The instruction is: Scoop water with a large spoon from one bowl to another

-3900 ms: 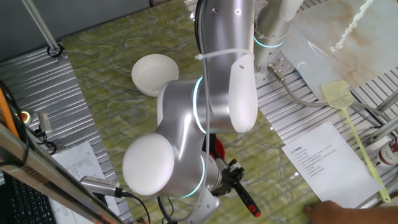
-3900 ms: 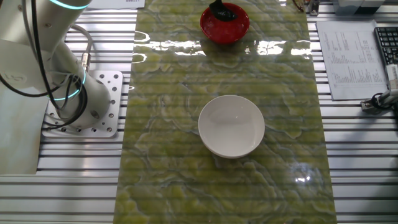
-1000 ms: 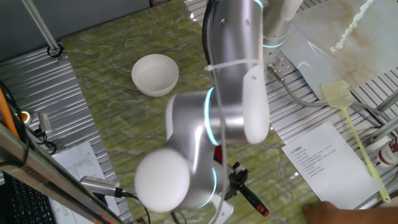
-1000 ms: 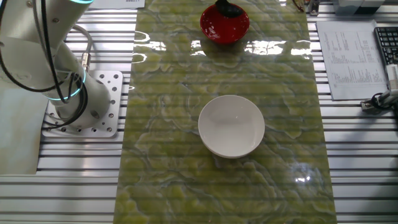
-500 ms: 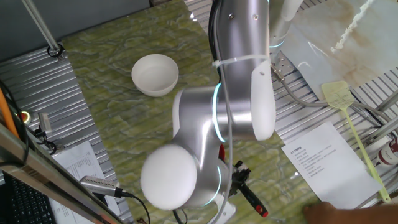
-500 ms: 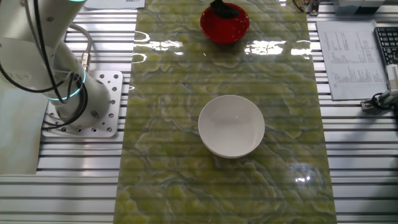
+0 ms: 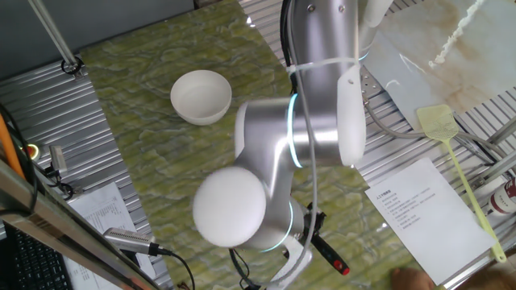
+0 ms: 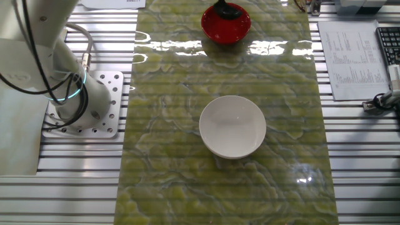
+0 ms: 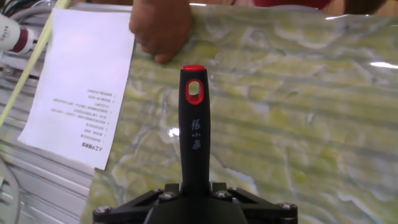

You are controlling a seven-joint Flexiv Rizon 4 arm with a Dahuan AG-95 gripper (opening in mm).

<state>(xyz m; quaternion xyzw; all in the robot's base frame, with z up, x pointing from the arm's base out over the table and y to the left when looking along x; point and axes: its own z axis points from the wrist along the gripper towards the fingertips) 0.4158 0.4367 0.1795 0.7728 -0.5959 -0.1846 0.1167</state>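
Black plastic, red-tipped: the large spoon (image 9: 194, 134), whose handle is seen lengthwise in the hand view, clamped at its lower part in the gripper (image 9: 194, 194), the jaws being closed on either side of it. The round scoop (image 8: 226, 10) is seen only in the other fixed view, sitting in or just over the red bowl (image 8: 225, 25) at the far end of the green marbled mat (image 8: 169, 125). Whether the scoop is touching the bowl's floor cannot be told.

Step judged in hand: water is being delivered into the red bowl. It would be done well if the handle were rolled slowly, the scoop's lip kept low inside the rim, and the ladle held there until it has drained before being lifted.

White bowl (image 8: 232, 127): set mid-mat, well apart from the red one, upright. No water level can be made out in it.

Views compared. In one fixed view the red bowl is wholly hidden by the arm (image 7: 310, 137), and only the handle's red end (image 7: 339, 267) is shown. The hand view and that same fixed view show a person's hand (image 9: 161, 28) resting near a printed sheet (image 9: 84, 81).
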